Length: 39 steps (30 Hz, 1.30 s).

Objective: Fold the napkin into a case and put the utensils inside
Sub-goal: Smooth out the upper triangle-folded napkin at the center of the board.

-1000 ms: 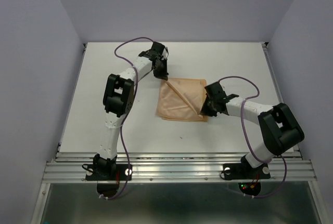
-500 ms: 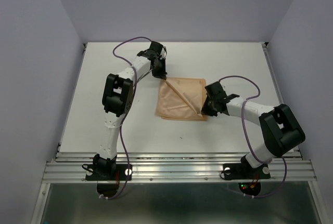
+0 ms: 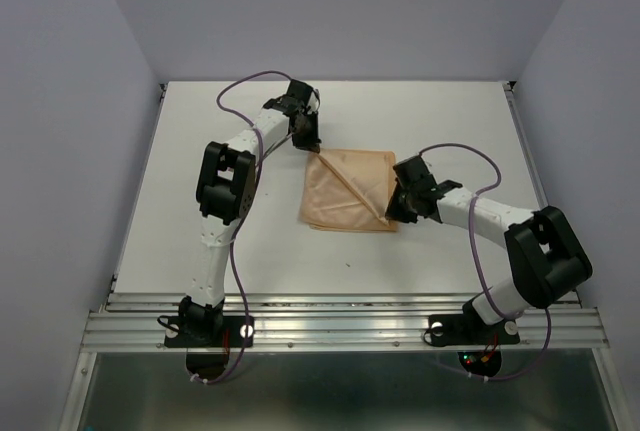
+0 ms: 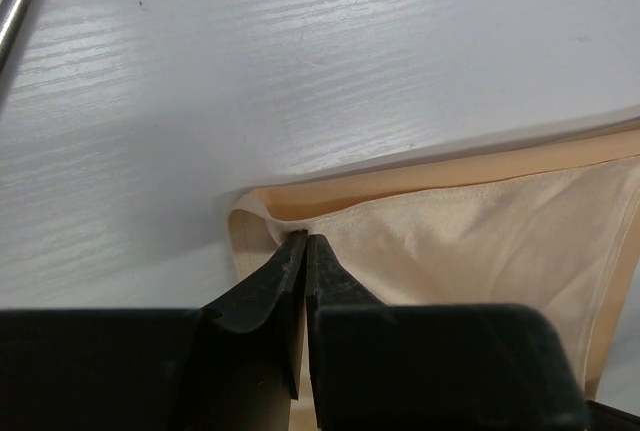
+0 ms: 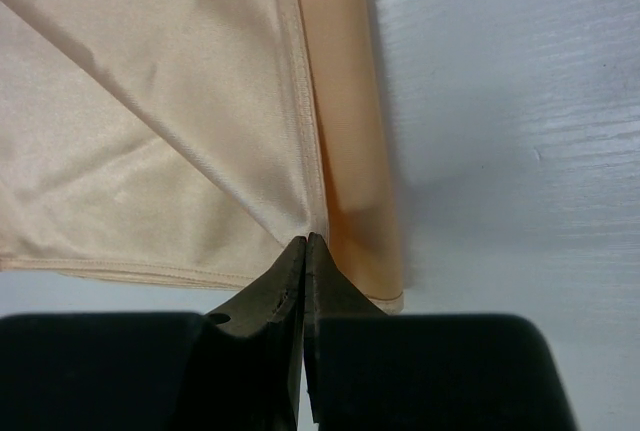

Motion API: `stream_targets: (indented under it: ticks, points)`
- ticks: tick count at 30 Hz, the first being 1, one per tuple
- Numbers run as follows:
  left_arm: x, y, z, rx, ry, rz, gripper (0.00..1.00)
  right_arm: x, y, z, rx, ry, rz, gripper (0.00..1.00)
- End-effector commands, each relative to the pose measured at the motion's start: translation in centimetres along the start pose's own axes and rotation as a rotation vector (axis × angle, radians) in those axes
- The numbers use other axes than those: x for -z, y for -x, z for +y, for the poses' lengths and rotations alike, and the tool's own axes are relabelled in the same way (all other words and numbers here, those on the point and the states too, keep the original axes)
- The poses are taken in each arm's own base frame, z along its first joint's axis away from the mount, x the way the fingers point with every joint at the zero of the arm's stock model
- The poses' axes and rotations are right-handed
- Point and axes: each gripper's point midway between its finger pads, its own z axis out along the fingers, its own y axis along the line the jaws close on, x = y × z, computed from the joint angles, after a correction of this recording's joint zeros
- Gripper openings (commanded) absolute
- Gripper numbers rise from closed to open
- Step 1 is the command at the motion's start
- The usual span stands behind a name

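The peach-orange napkin (image 3: 345,193) lies on the white table, folded into a rough square with a diagonal layered edge. My left gripper (image 3: 311,147) is shut on its far left corner. In the left wrist view the fingertips (image 4: 306,240) pinch a puckered bit of the napkin (image 4: 470,241). My right gripper (image 3: 393,215) is shut on the near right corner. In the right wrist view its tips (image 5: 305,242) pinch the napkin (image 5: 150,131) where the diagonal fold meets the hem. One thin silver utensil handle (image 4: 20,1) shows at the left wrist view's top left. The spoon bowl is out of view.
The white table (image 3: 200,221) has walls on three sides and a metal rail (image 3: 340,311) along its near edge. Purple cables loop over both arms.
The left gripper has shifted very slightly towards the far left with the corner. The right elbow has moved a little to the right. The napkin's shape looks the same.
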Motion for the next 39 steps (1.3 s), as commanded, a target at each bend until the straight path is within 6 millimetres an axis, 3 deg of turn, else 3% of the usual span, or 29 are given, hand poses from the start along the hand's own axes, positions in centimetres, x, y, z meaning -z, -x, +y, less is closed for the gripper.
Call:
stream_targets:
  ticks: [1,6,10,15,24,27,35,39]
  points:
    - [-0.2,-0.1,0.2,-0.006,-0.011,-0.003,0.15,-1.4,-1.9,-1.3,-0.007,-0.029,0.038,0.04]
    - [-0.7,-0.9,0.6,-0.001,-0.006,0.014,0.15,-2.6,-3.4,-2.8,-0.015,-0.074,0.073,0.04]
    - [0.0,-0.5,0.3,-0.007,-0.008,0.005,0.15,-2.1,-3.0,-2.4,-0.016,-0.057,0.060,0.04]
    - [1.9,1.1,-0.6,-0.019,-0.018,-0.036,0.15,-0.7,-1.2,-1.0,-0.013,-0.029,0.015,0.04]
    - [7.5,5.4,-3.1,-0.044,-0.043,-0.159,0.16,2.6,3.4,1.0,-0.009,-0.011,-0.120,0.05]
    - [8.4,5.8,-3.5,-0.043,-0.050,-0.175,0.16,3.3,4.5,1.5,0.003,-0.008,-0.151,0.05]
    - [9.8,5.5,-3.4,-0.040,-0.036,-0.189,0.16,2.8,5.2,1.5,0.037,-0.038,-0.163,0.05]
    - [9.9,3.8,-2.6,-0.034,-0.022,-0.165,0.16,1.9,4.7,1.9,0.067,-0.031,-0.124,0.05]
